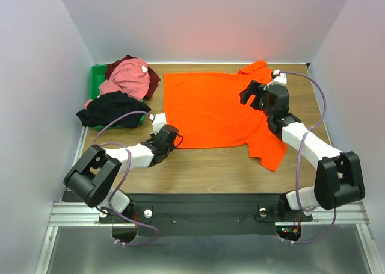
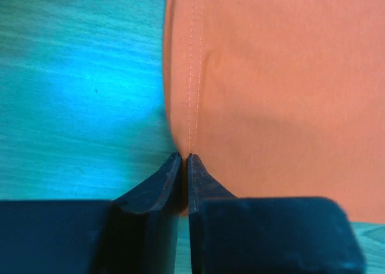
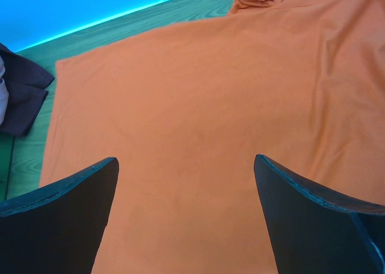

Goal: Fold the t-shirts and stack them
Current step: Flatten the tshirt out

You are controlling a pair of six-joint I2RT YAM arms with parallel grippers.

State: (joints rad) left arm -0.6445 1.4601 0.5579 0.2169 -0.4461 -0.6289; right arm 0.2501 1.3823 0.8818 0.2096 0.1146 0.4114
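Left end effector [image 2: 184,156] pinches the near left edge of the orange t-shirt [image 1: 207,105], which lies spread flat on the counter [image 1: 204,168]. Right end effector [image 3: 185,159] hangs wide open over it.

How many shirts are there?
4: orange shirt flat mid-table; pink shirt, maroon shirt and black shirt heaped on the bin, far left. More may hide underneath.

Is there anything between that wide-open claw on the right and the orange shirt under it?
Nothing visible. The right gripper hangs open over the orange t-shirt, with only bare, flat cloth showing between its fingers. The left gripper is pinched on the shirt's hem at its near-left corner.
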